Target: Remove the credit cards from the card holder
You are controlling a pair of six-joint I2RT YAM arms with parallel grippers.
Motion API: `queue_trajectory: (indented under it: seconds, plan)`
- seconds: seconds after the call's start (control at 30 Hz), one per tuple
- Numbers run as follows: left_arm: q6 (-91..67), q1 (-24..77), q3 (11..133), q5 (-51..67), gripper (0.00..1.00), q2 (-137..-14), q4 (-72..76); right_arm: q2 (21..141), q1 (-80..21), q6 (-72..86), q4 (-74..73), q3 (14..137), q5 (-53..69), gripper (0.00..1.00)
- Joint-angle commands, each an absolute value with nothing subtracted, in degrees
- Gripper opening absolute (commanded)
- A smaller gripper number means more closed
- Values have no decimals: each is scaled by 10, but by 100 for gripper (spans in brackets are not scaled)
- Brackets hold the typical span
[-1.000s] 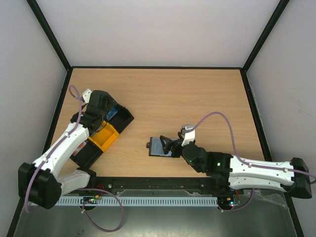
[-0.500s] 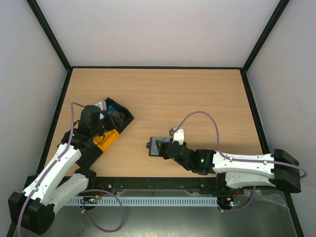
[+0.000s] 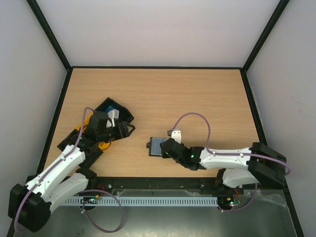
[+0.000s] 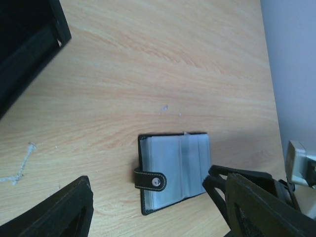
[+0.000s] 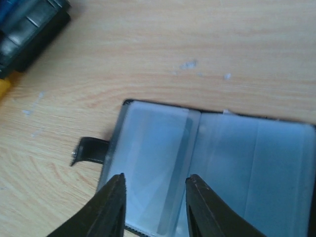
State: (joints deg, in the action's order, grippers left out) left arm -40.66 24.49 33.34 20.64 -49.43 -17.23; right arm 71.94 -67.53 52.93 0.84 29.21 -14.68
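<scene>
The card holder lies open on the table, a black case with grey-blue translucent pockets and a snap strap. No card shows clearly through the pockets. My right gripper hangs over the holder's left pocket panel, its fingers a short way apart with nothing pinched between them. Left of the holder, my left gripper is open wide and empty, with the holder just ahead of it. A blue credit card lies in the black tray.
A black-and-orange tray sits at the left of the table, close behind my left gripper. Its corner shows in the right wrist view. Black frame rails border the table.
My left arm pulled back from the tray and swung toward the card holder. My right gripper came down over the holder and its jaws narrowed.
</scene>
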Motion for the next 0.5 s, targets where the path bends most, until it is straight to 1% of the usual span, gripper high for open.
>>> queue_trajectory:
  seconds: [0.0,0.2,0.47]
  plan:
    - [-442,261,298,238,72,-502,-118,775,-670,551,33,305,-134,32]
    - [-462,269,279,240,70,-500,-88,818,-665,550,78,295,-128,28]
    - [-462,286,277,245,69,-521,-76,856,-664,553,71,295,-135,23]
